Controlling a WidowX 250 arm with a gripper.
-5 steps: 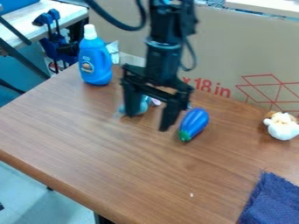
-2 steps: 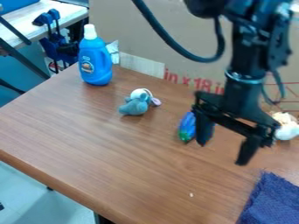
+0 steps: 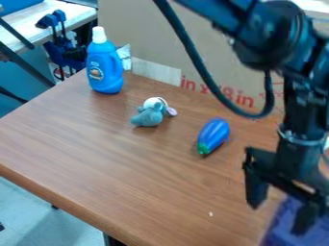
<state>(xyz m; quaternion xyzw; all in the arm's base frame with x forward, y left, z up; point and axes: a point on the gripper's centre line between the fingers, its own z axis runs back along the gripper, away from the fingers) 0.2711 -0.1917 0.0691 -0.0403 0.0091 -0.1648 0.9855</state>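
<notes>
As we looked on, the black hand [image 3: 281, 210] hung, fingers [image 3: 257, 193] spread, by rough dark-blue cloth [image 3: 277, 234], near a glossy blue toy eggplant [image 3: 214, 134].

The table [image 3: 128, 158] is evenly and brightly lit; soft shadows are cast, and the arm [image 3: 298, 110] is blurred.

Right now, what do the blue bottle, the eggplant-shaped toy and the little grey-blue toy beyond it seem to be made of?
The blue bottle looks like smooth plastic: a molded handle and a white cap. The eggplant-shaped toy seems hard, glossy plastic, going by its bright highlights. The grey-blue toy is probably plush, judging by its soft, matte outline.
</notes>
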